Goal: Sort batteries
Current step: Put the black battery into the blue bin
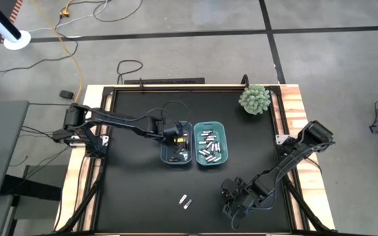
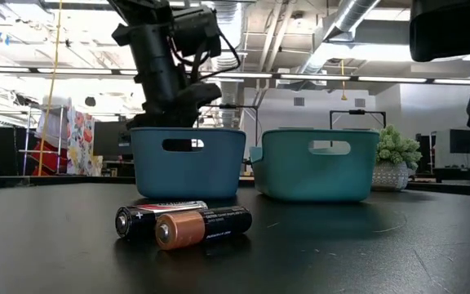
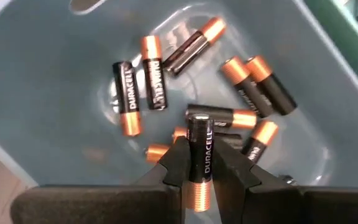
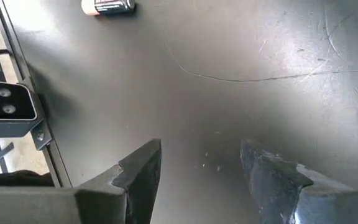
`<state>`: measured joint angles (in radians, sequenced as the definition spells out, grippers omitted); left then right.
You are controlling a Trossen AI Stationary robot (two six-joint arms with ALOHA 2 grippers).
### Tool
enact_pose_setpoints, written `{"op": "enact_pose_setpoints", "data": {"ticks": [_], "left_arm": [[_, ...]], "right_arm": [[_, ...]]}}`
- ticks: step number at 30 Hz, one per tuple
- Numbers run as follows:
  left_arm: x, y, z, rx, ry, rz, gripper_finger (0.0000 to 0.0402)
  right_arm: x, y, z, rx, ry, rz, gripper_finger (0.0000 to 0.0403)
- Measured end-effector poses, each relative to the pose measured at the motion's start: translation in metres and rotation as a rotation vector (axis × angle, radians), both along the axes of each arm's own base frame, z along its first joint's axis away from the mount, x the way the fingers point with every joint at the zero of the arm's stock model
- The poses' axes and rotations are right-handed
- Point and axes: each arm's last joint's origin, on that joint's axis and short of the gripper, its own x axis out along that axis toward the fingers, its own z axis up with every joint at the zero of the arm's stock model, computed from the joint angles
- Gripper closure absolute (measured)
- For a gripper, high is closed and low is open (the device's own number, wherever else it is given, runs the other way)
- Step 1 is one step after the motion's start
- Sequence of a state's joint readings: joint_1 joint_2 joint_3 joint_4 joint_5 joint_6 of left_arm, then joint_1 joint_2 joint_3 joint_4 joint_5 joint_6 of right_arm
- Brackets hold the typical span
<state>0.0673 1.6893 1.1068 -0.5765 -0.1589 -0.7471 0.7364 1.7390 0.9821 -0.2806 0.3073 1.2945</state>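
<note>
Two batteries (image 2: 183,224) lay side by side on the black counter (image 1: 136,190) nearest the low camera, a small gap between them, well apart from both bins; behind them stood the blue bin (image 2: 187,162) and the teal bin (image 2: 317,163), whose walls hid their contents from that view; only the high view showed silvery cells (image 1: 211,145) in the teal bin, beside a small potted plant (image 1: 254,99) at the far corner; the left pincer (image 3: 201,171) hung over the blue bin, clamped on one black-and-copper battery (image 3: 199,158), and only its wrist view showed the loose dark cells (image 3: 146,81) scattered on the bin floor beneath; the right pincer (image 4: 201,168) hovered near the counter's front edge with fingers (image 4: 143,171) spread wide, holding nothing.
</note>
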Motion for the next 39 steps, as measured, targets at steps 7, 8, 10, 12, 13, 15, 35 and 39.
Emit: {"op": "enact_pose_setpoints", "data": {"ticks": [7, 8, 10, 12, 13, 15, 35, 39], "left_arm": [[0.002, 0.001, 0.001, 0.022, -0.026, 0.008, 0.0356], [0.003, 0.001, 0.001, 0.023, -0.033, 0.008, 0.0354], [0.003, 0.001, 0.001, 0.024, -0.041, 0.009, 0.0346], [0.004, 0.001, 0.002, 0.022, -0.052, 0.014, 0.0337], [0.005, 0.001, 0.002, 0.019, -0.057, 0.022, 0.0331], [0.004, 0.001, 0.002, 0.014, -0.056, 0.031, 0.0322], [0.004, 0.002, 0.002, -0.007, -0.058, 0.034, 0.0274], [0.003, 0.001, 0.003, -0.015, -0.056, 0.032, 0.0274]], "right_arm": [[0.000, 0.000, 0.000, -0.005, -0.001, 0.008, 0.0164], [0.000, 0.000, 0.000, -0.005, -0.001, 0.008, 0.0164], [0.000, 0.001, 0.000, -0.003, -0.001, 0.006, 0.0164], [-0.001, 0.001, 0.000, -0.003, -0.001, 0.007, 0.0164], [-0.001, 0.001, 0.000, -0.003, -0.001, 0.009, 0.0164], [-0.002, 0.002, 0.000, -0.002, -0.001, 0.013, 0.0164], [-0.010, -0.002, 0.008, -0.042, 0.034, 0.030, 0.0164], [-0.011, -0.003, 0.007, -0.081, 0.034, 0.081, 0.0164]]}}
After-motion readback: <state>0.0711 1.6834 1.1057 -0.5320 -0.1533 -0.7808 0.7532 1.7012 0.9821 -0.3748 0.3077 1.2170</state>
